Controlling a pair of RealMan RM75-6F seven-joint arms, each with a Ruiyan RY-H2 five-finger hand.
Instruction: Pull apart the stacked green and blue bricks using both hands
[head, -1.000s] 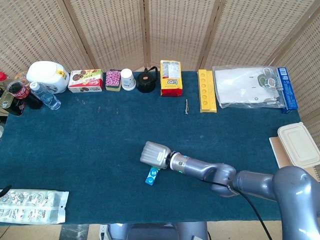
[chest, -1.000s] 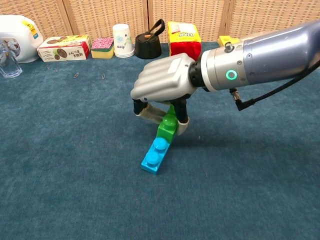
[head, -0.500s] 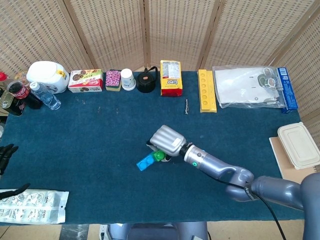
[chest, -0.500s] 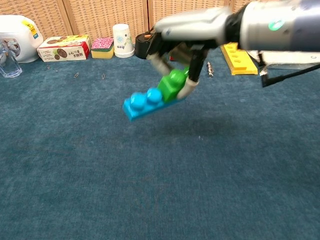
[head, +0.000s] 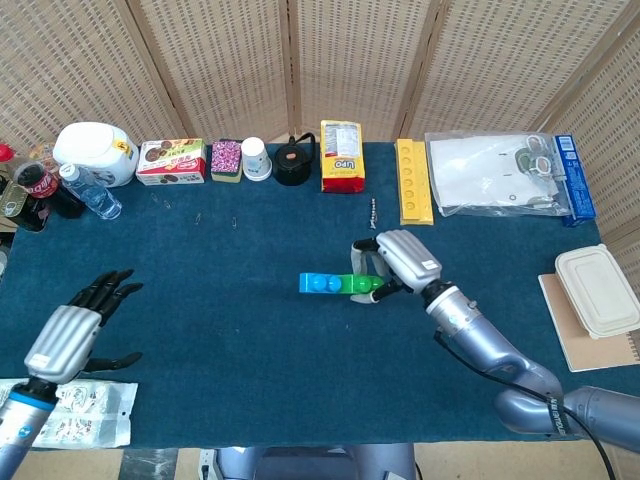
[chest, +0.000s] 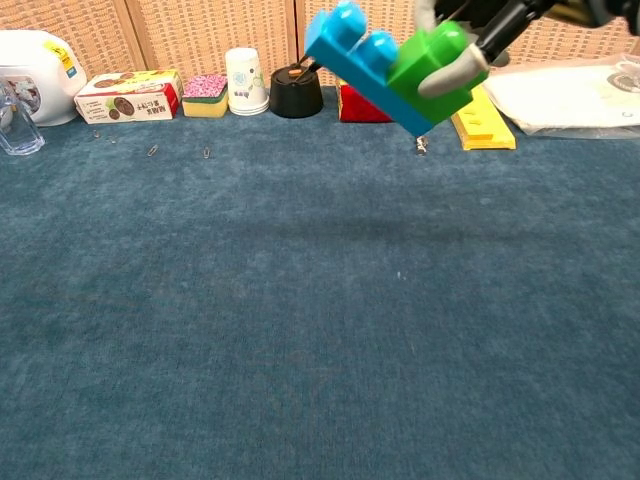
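Observation:
The green brick (head: 359, 285) sits stacked on the right end of the longer blue brick (head: 322, 284), and the pair hangs in the air above the table. My right hand (head: 398, 261) holds them at the green end. In the chest view the blue brick (chest: 352, 55) juts up to the left, the green brick (chest: 432, 61) is clamped between fingers (chest: 455, 73), and most of that hand is cut off by the top edge. My left hand (head: 78, 331) is open over the table's near left part, fingers spread, far from the bricks.
Along the far edge stand a white jug (head: 97, 152), snack box (head: 171, 161), paper cup (head: 256, 158), black kettle (head: 294, 160), yellow packet (head: 342, 155) and yellow tray (head: 413, 180). A blister pack (head: 70, 413) lies near left, a plastic bag (head: 495, 172) far right.
My right hand has lifted the stacked bricks off the cloth and carried them up and to the right. My left hand has come into view at the near left, fingers spread.

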